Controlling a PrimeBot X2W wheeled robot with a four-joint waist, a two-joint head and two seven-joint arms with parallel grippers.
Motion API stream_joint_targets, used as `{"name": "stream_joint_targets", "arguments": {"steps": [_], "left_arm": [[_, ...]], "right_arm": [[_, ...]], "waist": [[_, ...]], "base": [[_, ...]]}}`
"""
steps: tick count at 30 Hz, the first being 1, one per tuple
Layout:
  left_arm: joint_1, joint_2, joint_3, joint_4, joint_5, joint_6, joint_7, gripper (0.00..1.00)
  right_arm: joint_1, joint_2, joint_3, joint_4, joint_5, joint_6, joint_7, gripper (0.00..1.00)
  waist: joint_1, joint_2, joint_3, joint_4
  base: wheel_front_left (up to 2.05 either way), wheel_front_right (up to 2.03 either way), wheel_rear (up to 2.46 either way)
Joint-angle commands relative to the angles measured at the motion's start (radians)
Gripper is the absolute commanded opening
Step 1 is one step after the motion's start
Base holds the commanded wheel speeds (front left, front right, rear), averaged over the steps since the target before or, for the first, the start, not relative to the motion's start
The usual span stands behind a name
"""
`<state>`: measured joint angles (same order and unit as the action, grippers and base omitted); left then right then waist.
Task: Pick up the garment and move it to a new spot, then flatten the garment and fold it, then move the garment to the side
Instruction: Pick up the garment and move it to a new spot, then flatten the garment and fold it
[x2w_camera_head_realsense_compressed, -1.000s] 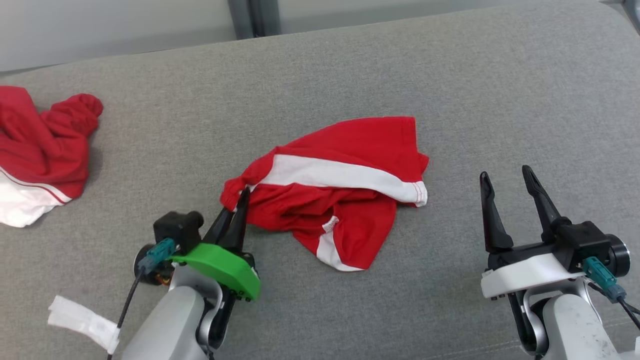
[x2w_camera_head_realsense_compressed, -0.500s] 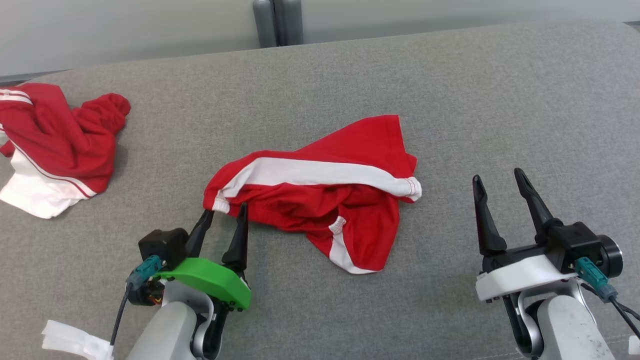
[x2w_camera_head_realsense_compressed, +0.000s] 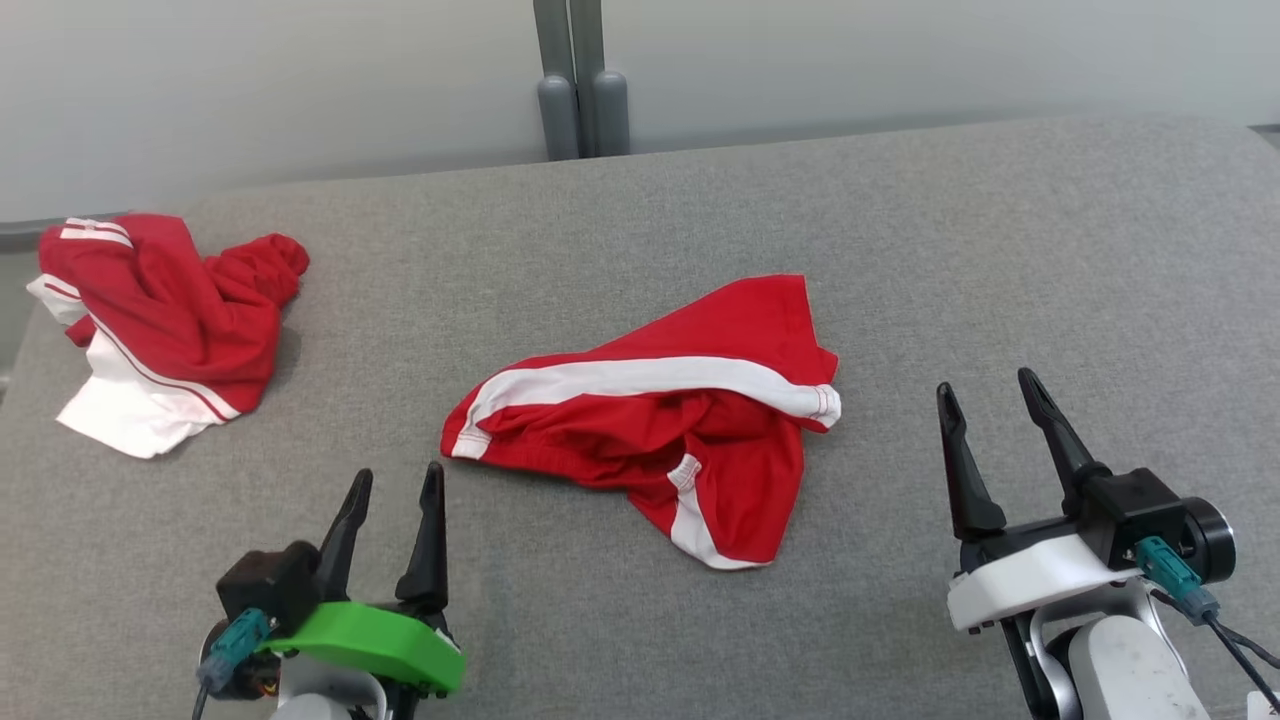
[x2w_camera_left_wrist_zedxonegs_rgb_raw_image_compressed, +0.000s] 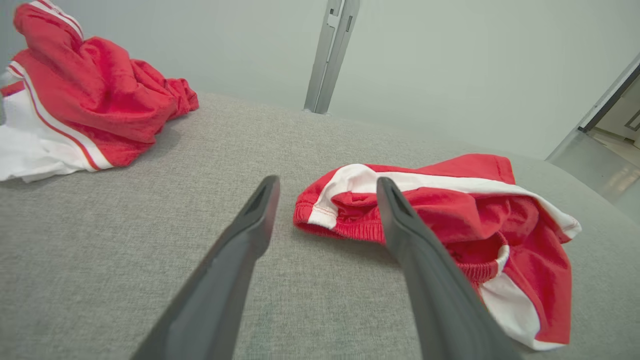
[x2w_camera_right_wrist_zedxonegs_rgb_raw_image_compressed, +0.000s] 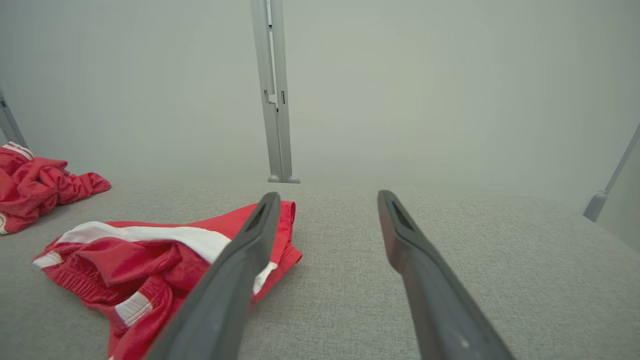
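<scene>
The garment (x2w_camera_head_realsense_compressed: 660, 420) is a pair of red shorts with a white side stripe, lying crumpled in the middle of the grey cushion (x2w_camera_head_realsense_compressed: 900, 250). My left gripper (x2w_camera_head_realsense_compressed: 395, 485) is open at the lower left, a short way back from the garment's waistband end, touching nothing. In the left wrist view the garment (x2w_camera_left_wrist_zedxonegs_rgb_raw_image_compressed: 440, 210) lies just beyond the left gripper (x2w_camera_left_wrist_zedxonegs_rgb_raw_image_compressed: 325, 187). My right gripper (x2w_camera_head_realsense_compressed: 985, 400) is open at the lower right, apart from the cloth. Seen from the right wrist, the garment (x2w_camera_right_wrist_zedxonegs_rgb_raw_image_compressed: 140, 255) lies left of the right gripper (x2w_camera_right_wrist_zedxonegs_rgb_raw_image_compressed: 325, 200).
A second crumpled red and white garment (x2w_camera_head_realsense_compressed: 160, 320) sits at the cushion's far left, also as a red heap (x2w_camera_left_wrist_zedxonegs_rgb_raw_image_compressed: 85, 105) in the left wrist view. A grey post (x2w_camera_head_realsense_compressed: 580, 90) stands against the pale wall behind the cushion. Bare grey cushion lies around and right of the shorts.
My left gripper opened and let go of the garment's waistband end, then drew back toward me. The garment settled on the cushion. The head camera tilted up, showing more wall.
</scene>
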<state>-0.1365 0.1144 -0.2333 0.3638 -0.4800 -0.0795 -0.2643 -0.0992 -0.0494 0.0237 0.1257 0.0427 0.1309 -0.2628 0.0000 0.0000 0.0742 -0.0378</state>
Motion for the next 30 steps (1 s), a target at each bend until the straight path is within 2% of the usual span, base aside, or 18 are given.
{"name": "stream_joint_targets", "arguments": {"steps": [1,7,13,21,30], "left_arm": [[0.039,-0.004,0.024,-0.026,0.023,0.003,0.000,1.00],[0.139,-0.031,0.103,-0.131,0.098,0.027,0.000,1.00],[0.205,-0.055,0.145,-0.177,0.143,0.025,0.000,1.00],[0.227,-0.063,0.161,-0.179,0.165,0.015,0.000,1.00],[0.224,-0.064,0.154,-0.175,0.146,0.028,0.000,1.00]], "right_arm": [[0.020,-0.002,0.002,0.004,-0.004,0.000,-0.003,1.00],[0.044,-0.002,0.006,0.001,0.007,0.000,-0.003,1.00],[0.062,-0.002,0.014,0.011,0.019,0.000,-0.003,1.00],[0.071,-0.002,0.023,0.027,0.028,0.000,-0.003,1.00],[0.066,-0.002,0.026,0.033,0.033,0.000,-0.003,1.00]], "waist": [[0.0000,0.0000,-0.044,0.013],[0.0000,0.0000,-0.085,0.025],[0.0000,0.0000,-0.106,0.033],[0.0000,0.0000,-0.111,0.036],[0.0000,0.0000,-0.103,0.035]], "base": [[0.00,0.00,0.00],[0.00,0.00,0.00],[0.00,0.00,0.00],[0.00,0.00,0.00],[0.00,0.00,0.00]]}}
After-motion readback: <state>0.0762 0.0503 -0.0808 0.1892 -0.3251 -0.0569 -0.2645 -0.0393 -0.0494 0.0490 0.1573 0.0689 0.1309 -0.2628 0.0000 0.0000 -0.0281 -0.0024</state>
